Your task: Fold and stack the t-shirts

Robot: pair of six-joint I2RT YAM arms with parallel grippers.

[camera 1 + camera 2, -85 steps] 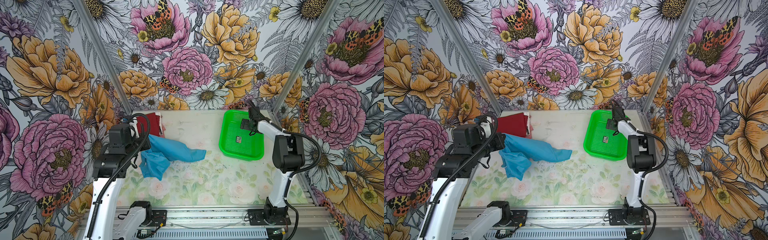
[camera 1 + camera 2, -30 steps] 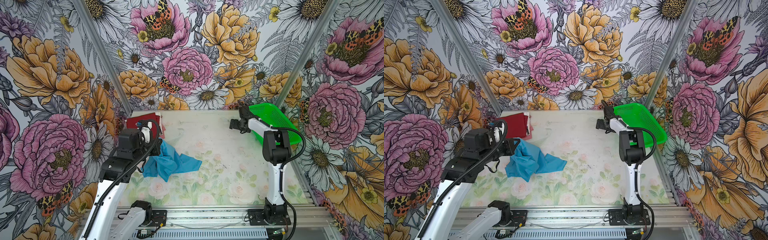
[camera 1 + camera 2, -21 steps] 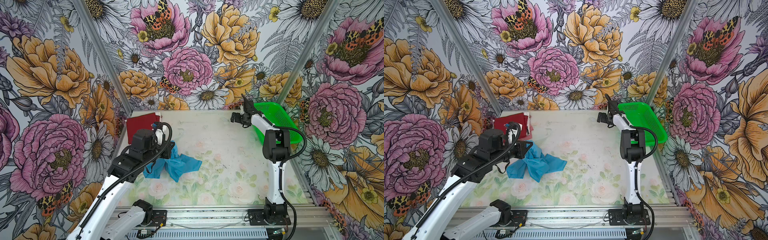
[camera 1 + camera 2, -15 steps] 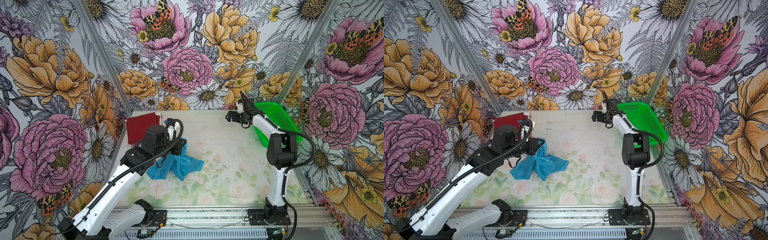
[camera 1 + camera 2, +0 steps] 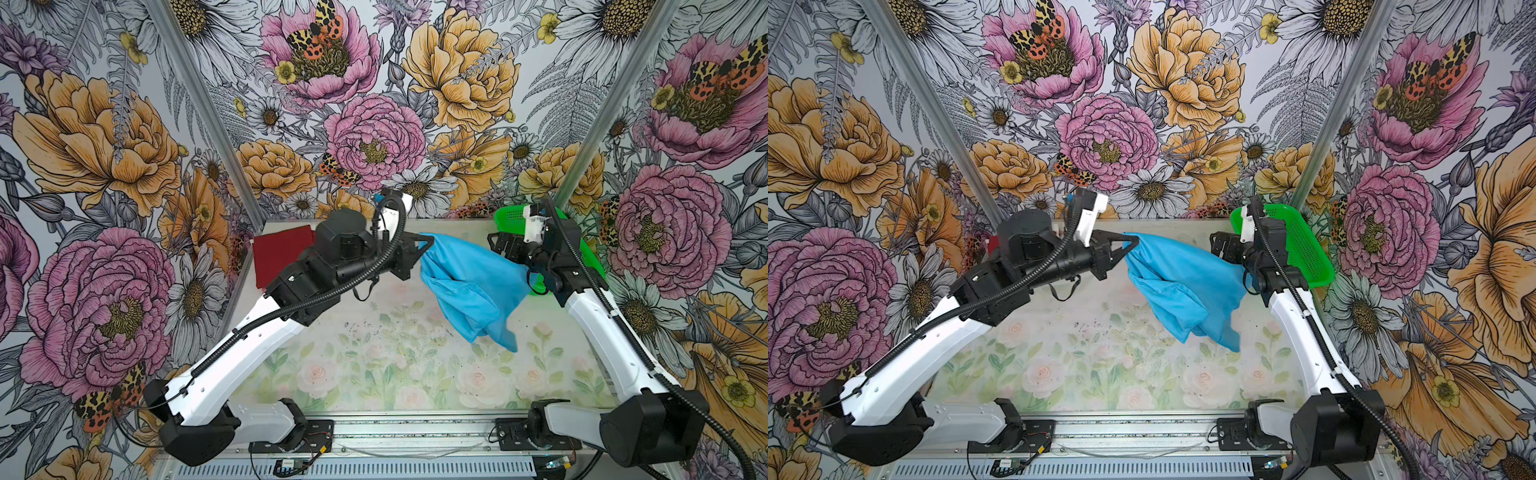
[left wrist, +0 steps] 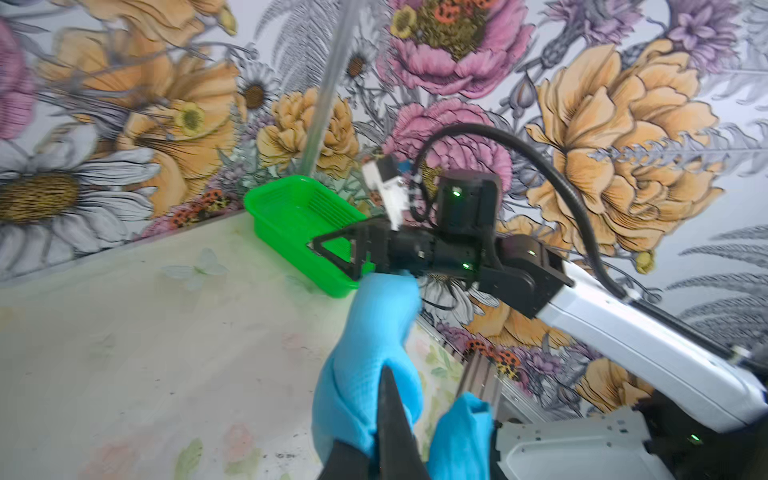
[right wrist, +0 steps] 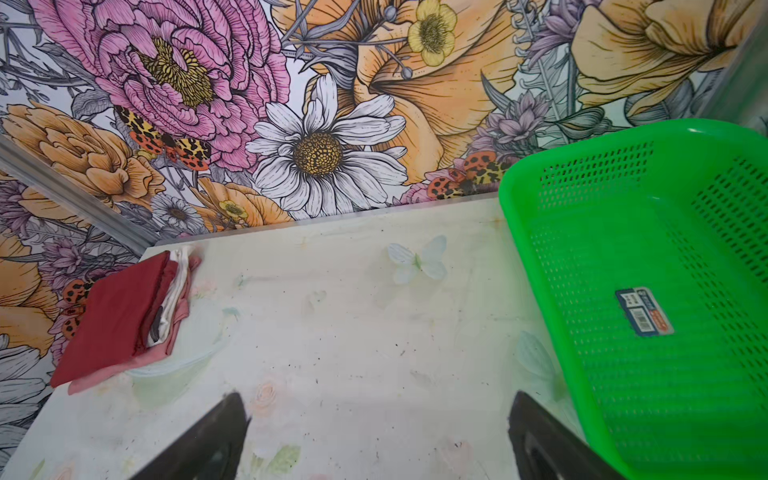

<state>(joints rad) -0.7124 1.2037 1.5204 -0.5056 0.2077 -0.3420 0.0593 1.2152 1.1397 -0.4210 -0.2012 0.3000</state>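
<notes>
My left gripper (image 5: 430, 238) is shut on a corner of the sky-blue t-shirt (image 5: 469, 282), which hangs bunched in the air over the back middle of the table in both top views. The left wrist view shows blue cloth (image 6: 365, 353) wrapped round a black finger (image 6: 388, 399). My right gripper (image 5: 505, 246) stands open beside the shirt's right edge, with nothing between its fingers (image 7: 216, 432). A folded stack topped by a maroon t-shirt (image 7: 112, 316), with white and pink layers under it, lies at the back left corner (image 5: 282, 257).
A green perforated basket (image 5: 1304, 249) sits tilted at the back right corner, behind the right wrist. The flower-print table top (image 5: 374, 365) lies below the hanging shirt. Patterned walls close in the back and both sides.
My left arm lifted the blue t-shirt off the table's left side and swung it up toward the back middle. My right gripper, still open, rose beside the basket.
</notes>
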